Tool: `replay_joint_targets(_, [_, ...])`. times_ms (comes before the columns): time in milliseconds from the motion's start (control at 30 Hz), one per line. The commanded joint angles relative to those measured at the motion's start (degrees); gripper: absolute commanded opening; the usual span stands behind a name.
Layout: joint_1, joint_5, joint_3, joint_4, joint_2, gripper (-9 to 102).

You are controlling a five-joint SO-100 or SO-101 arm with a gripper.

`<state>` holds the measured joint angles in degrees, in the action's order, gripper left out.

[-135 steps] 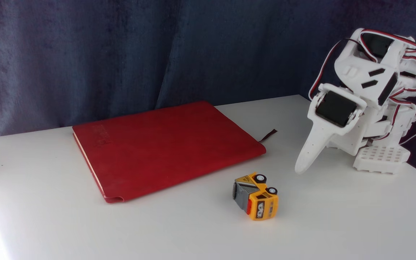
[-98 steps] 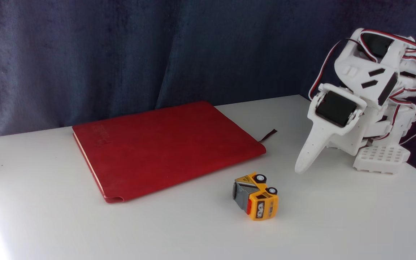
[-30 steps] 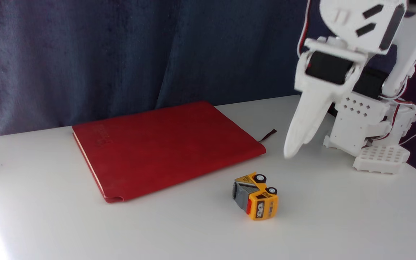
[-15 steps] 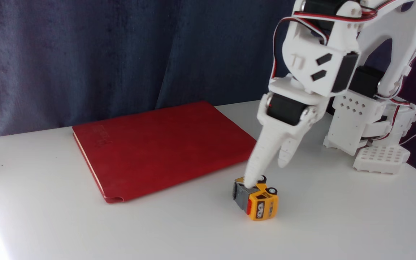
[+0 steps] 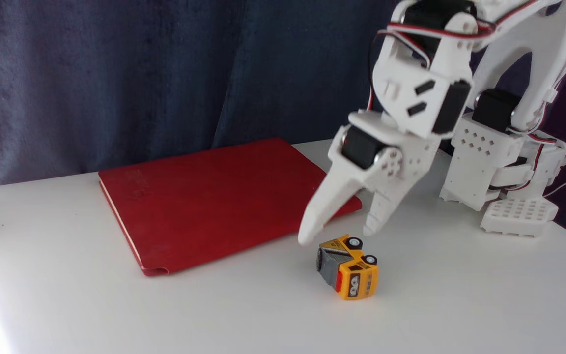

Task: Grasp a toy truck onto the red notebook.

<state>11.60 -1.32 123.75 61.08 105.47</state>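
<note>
The white two-finger gripper (image 5: 337, 235) hangs above the white worktop (image 5: 460, 305) with its jaws spread wide apart and holding nothing. Its fingers point down and toward the left of the fixed view. The longer finger (image 5: 329, 204) reaches out to the left, its tip hovering over the near right edge of the red notebook. The shorter finger (image 5: 383, 206) ends just above the worktop on the right.

Directly below the gap between the two fingertips, and a little nearer the camera, lies the toy truck (image 5: 348, 265). It is a small yellow-orange truck with a grey bed and a red stripe. It lies tipped on its side, with two black wheels with white hubs turned upward toward the gripper. The fingertips are close above it but do not touch it.

To the left of the gripper and behind it lies the red notebook (image 5: 214, 201), flat and closed on the worktop. It is dark red, much larger than the truck, with faint embossed lettering near its far left corner and cream page edges along its left side. The truck sits just beside the notebook's near right edge, apart from it.

Behind and to the right of the gripper stands the white arm (image 5: 484, 98) on its base (image 5: 519, 214), with red, black and white cables running along it. A dark blue curtain (image 5: 140, 73) hangs behind the worktop.
</note>
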Motion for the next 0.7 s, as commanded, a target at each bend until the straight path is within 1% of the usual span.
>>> replay_joint_targets(0, [1.49, -1.14, -2.9, -0.53, -2.46, 35])
replay_joint_targets(100, [3.43, -1.76, -2.2, -1.85, -3.34, 37])
replay_joint_targets(300, [4.13, -2.11, -4.04, -2.11, -6.15, 34])
replay_joint_targets(467, [3.6, -2.02, -3.43, -2.29, -6.15, 25])
replay_joint_targets(567, [4.31, -2.11, -2.02, -3.16, -6.24, 17])
replay_joint_targets(667, [4.92, -2.11, -1.14, -3.69, -6.15, 15])
